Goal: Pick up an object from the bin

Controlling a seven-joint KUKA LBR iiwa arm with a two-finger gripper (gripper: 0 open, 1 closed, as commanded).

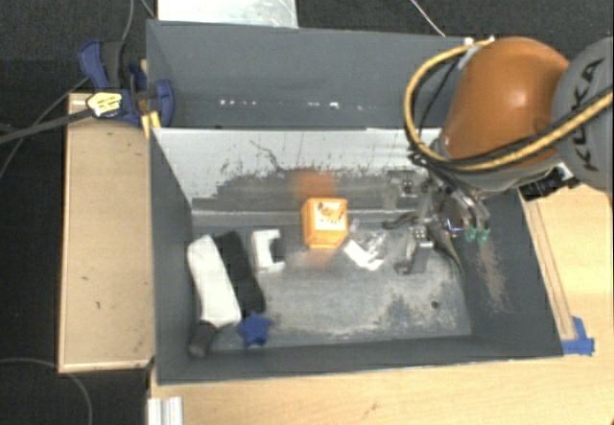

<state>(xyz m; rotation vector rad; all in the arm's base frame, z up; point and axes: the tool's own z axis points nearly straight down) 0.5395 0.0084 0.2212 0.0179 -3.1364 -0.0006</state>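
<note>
Arm (587, 116) marked KUKA, hand (422, 250) — spread cannot be told, one orange box (324, 224), label unreadable, one white scrap (363, 253) adjacent.

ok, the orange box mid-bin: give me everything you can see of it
The small orange cube-shaped box stands on the floor of the grey metal bin, about mid-bin and toward the back wall, turned slightly off the walls' lines. Its top face carries a pale label or print; the material cannot be told. A white crumpled piece lies by its lower right corner, but contact is unclear. A white bracket-shaped piece lies to its left, apart. The hand is to its right, not touching it.
</note>
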